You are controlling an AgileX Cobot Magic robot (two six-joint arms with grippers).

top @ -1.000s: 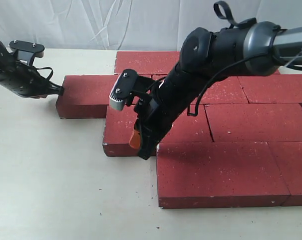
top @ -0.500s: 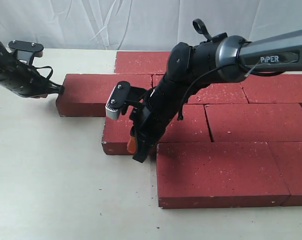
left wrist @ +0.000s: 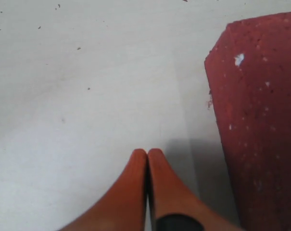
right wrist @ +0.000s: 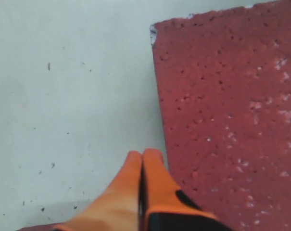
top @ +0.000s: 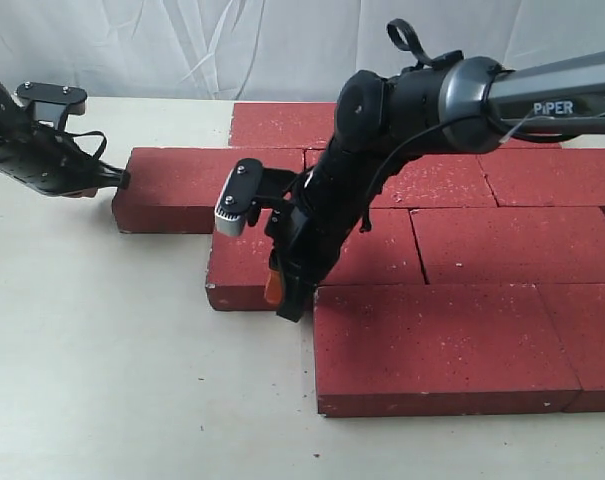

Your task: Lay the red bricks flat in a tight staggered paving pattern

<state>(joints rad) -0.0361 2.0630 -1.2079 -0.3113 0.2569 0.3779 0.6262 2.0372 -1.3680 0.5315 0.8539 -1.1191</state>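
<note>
Several red bricks lie flat in staggered rows, among them a back brick (top: 292, 125), a left brick (top: 197, 185), a partly hidden brick (top: 244, 268) and a front brick (top: 432, 345). My right gripper (top: 285, 303) is shut and empty. It points down at the table, right beside the front brick's left end (right wrist: 232, 120). In the right wrist view its orange fingers (right wrist: 157, 178) are pressed together, with the right gripper (right wrist: 144, 154) at that brick's edge. My left gripper (top: 120, 181) is shut and empty just off the left brick's end (left wrist: 260, 120). Its tips, the left gripper (left wrist: 146, 153), hover over bare table.
More bricks (top: 512, 245) fill the right side out to the frame edge. The pale table (top: 102, 380) stretches left and in front of the bricks, with small dark crumbs on it. A white cloth (top: 182, 45) hangs behind.
My right arm moved down a little, its shut gripper staying by the front brick's left end. No brick visibly moved. The left arm held still.
</note>
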